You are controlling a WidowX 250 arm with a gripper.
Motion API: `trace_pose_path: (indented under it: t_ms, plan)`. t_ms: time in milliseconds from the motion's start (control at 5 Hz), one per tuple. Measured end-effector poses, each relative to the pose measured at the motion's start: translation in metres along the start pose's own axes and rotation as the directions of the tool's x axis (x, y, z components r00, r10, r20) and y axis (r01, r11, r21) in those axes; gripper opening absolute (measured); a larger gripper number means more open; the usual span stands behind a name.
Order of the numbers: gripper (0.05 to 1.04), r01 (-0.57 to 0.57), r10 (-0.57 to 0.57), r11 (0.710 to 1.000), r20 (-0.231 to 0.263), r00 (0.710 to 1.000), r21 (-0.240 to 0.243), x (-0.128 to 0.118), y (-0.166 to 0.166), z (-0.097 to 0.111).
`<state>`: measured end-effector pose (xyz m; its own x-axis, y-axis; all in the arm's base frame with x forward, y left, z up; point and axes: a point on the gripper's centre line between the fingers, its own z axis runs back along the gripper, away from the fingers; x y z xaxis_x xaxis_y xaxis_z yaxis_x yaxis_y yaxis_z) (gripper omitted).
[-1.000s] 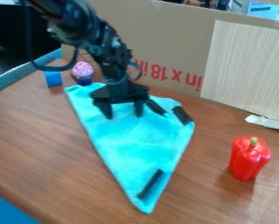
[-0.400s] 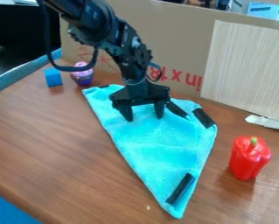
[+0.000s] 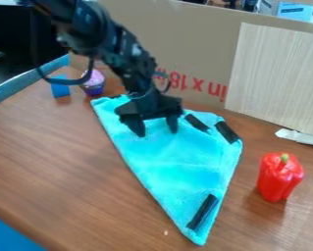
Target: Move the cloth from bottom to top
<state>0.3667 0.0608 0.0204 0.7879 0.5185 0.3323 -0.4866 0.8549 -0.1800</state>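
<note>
We judge it part done: cloth [image 3: 178, 162] top near cardboard [image 3: 185, 51], tip low (tool [image 3: 157, 133] fingers apart).

One turquoise cloth [image 3: 185, 162]; three black strips on it, two near its upper-right edge [image 3: 196, 123] [image 3: 227, 132] and one near its bottom tip [image 3: 202, 212]. One two-finger gripper [image 3: 156, 129] over the cloth's upper part. One red bell pepper [image 3: 278, 179] to the cloth's right. One toy cupcake [image 3: 93, 84] and one blue cube [image 3: 60, 89] beyond the cloth's upper-left corner. One cardboard panel [image 3: 178, 37] behind the cloth, one wood-grain board [image 3: 276, 73] against it. One pale crumb [image 3: 166, 233] left of the cloth's bottom tip.
</note>
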Motion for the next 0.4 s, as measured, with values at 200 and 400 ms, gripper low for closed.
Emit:
trace_pose_path:
  t_ms: [200,400]
  plan:
    - [1.001,0.002,-0.002,1.0,-0.013,1.0,-0.003,-0.006,0.022,0.008]
    - [1.001,-0.01,0.01,1.0,-0.042,0.999,-0.002,-0.015,0.039,0.016]
